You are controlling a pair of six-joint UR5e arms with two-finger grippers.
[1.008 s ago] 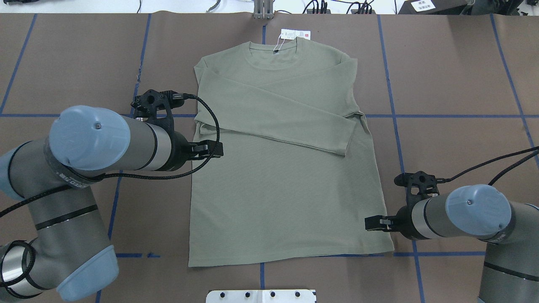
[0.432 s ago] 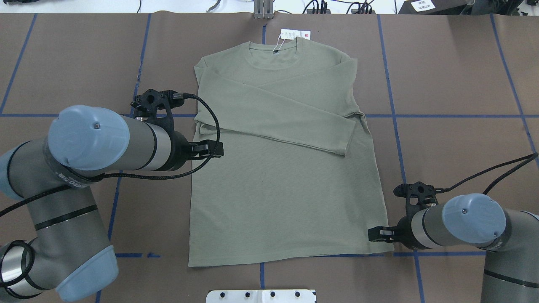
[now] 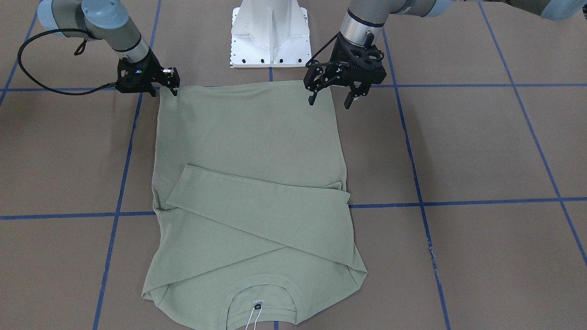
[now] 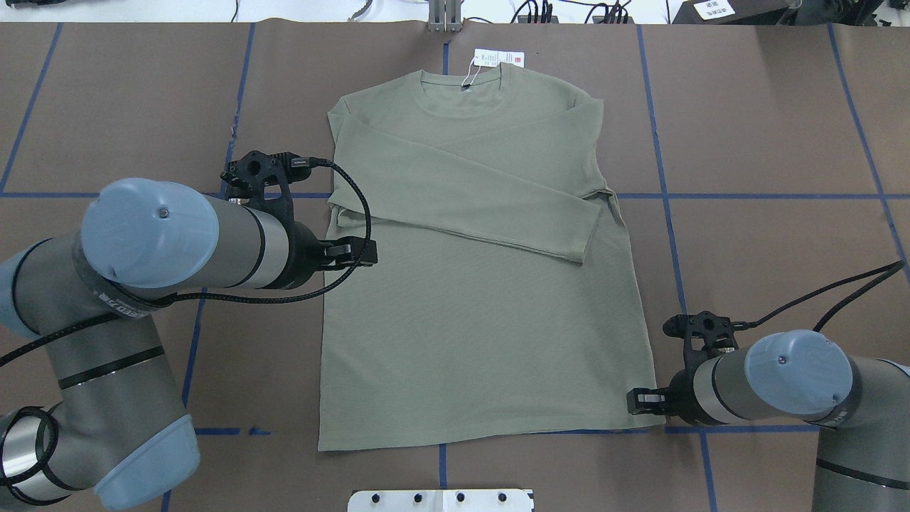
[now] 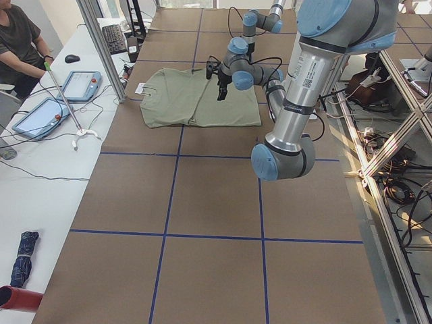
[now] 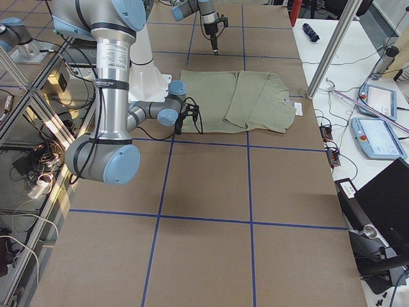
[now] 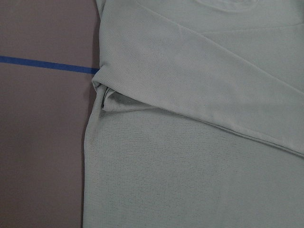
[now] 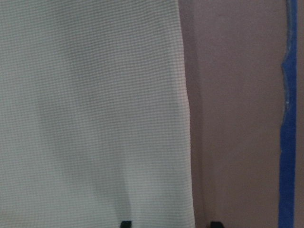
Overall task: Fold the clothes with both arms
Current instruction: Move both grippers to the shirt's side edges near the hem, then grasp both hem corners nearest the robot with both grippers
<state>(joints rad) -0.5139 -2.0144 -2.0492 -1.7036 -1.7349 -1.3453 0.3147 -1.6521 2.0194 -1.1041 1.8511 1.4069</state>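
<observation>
shirt (image 4: 483, 320) side edge, near the hem corner, between the spread jaws of right gripper (image 3: 164, 90), low by the cloth. left gripper (image 3: 330, 101) likewise spread, raised over the opposite side edge. laid flat on brown table (image 4: 768, 128), sleeves (image 4: 498, 185) crossed over chest, collar (image 4: 462, 89) far from robot.

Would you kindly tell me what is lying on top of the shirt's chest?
Both sleeves are folded across the shirt, crossing at the chest. One lies over the other, whose cuff peeks out at the edge. The chest fabric beneath them is covered.
</observation>
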